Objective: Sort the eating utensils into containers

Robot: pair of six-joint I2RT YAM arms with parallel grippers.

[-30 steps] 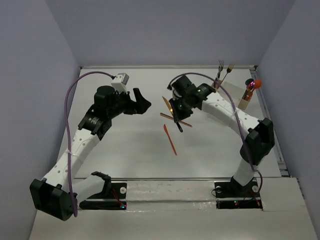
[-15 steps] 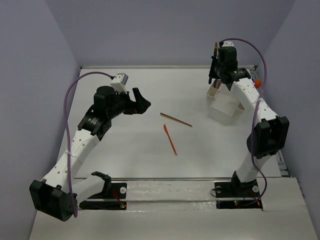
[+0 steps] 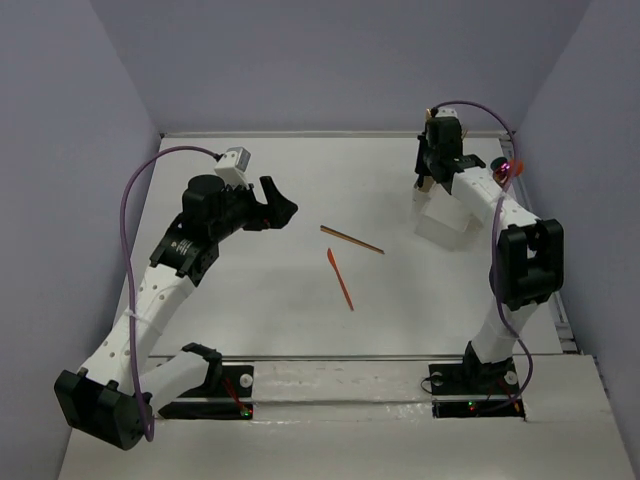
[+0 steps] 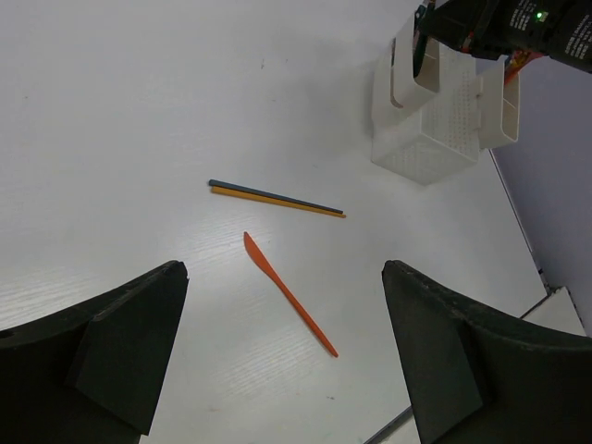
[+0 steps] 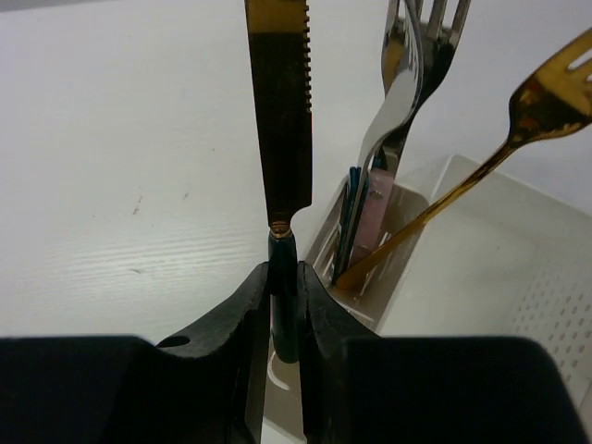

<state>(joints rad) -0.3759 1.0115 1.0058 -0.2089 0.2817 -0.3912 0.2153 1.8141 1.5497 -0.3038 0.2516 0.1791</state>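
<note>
gold knife [image 5: 278, 120], clamped upright in right gripper [image 5: 285, 282]

An orange knife [image 3: 341, 279], a gold knife [image 5: 278, 111] with dark handle, a white perforated bin [image 4: 430, 148].

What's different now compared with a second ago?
The right arm swung from the middle of the table to the far right corner, carrying a gold-bladed knife. Its jaws are shut on the dark handle, blade upright, at the containers. The left arm, jaws open, barely shifted. The orange knife and the pair of sticks lie where they were.
</note>
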